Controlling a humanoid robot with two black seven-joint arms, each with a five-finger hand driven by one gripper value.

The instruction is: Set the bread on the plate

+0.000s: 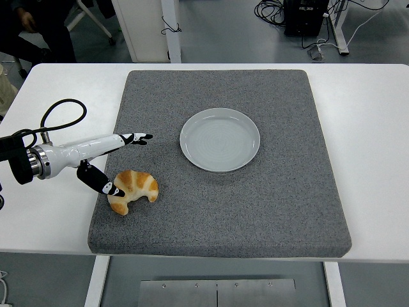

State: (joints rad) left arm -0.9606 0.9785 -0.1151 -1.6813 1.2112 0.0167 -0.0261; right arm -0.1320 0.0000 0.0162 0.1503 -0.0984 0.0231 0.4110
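At the left edge of the white table (57,217) the left arm (61,155) comes in, with a black cable loop above it. The left hand (110,163) reaches over the left edge of the grey mat (255,204). Its long fingers (135,138) point to the right and are stretched out flat above the mat, while the thumb (97,181) goes down and to the right, and its tip is above the left part of the bread (133,190). So the hand is wide open, and it does not grip the bread; no part of the hand is in contact with it yet.

The bread is a croissant, golden brown with a pale underside. It lies on the mat near the front left corner, curved, with the ends turned to the front.

More to the right, about in the middle of the mat and a little toward the far edge, stands the plate (220,139). It is round, pale and has nothing on it. The bread and the plate are well apart.

At the far left corner, behind the table, a person (38,25) in dark clothes is partly in view.
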